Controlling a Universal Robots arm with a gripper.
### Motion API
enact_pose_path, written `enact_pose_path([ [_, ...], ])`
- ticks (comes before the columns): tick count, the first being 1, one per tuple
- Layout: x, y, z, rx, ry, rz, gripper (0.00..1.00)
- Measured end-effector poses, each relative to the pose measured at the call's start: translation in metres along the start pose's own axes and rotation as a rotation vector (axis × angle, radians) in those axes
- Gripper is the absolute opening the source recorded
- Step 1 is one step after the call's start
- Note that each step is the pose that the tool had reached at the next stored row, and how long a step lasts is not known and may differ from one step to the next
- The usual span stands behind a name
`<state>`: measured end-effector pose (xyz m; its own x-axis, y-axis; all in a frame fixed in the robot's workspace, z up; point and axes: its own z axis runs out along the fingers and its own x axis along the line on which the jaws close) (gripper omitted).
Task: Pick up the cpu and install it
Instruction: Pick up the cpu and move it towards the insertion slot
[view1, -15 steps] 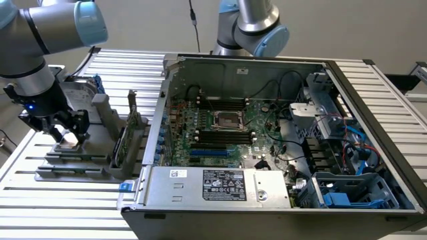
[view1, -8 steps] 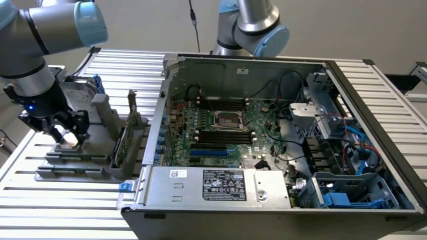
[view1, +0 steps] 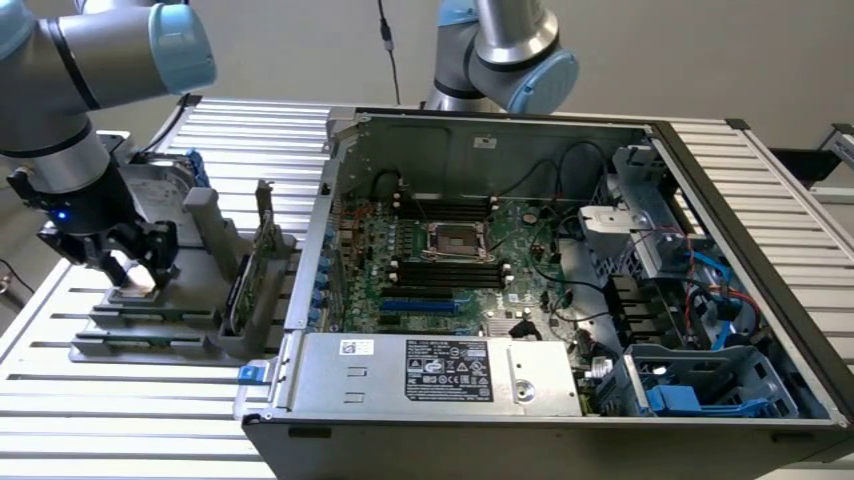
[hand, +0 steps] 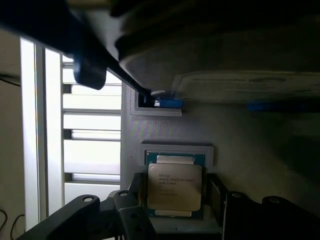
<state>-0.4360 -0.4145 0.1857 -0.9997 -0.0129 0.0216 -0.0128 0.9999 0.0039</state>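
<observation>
Arm and gripper (view1: 128, 268) stood over a grey fixture (view1: 147, 325) near the edge of the slatted table (view1: 120, 400) at the exterior view's left, beside the open computer case (view1: 534, 300); we saw something pale between the lowered fingers. At the wrist we found the cpu (hand: 174, 186) lying flat in the fixture's square pocket, one dark finger (hand: 216, 195) at each side, jaws spread and released, nothing gripped.

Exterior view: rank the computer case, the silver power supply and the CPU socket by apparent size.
1. Computer case, clearly largest.
2. Silver power supply; it sits nearer the camera, which flatters it, yet the gap to the socket is plain.
3. CPU socket, smallest.
</observation>
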Motion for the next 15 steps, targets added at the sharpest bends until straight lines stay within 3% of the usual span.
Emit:
enact_pose_path([
  [2, 0.0, 0.0, -0.0001, 0.0001, 0.0003, 0.0, 0.55],
  [9, 0.0, 0.0, -0.0018, 0.0001, 0.003, 0.0, 0.55],
  [15, 0.0, 0.0, -0.0153, -0.0002, 0.0088, 0.0, 0.55],
])
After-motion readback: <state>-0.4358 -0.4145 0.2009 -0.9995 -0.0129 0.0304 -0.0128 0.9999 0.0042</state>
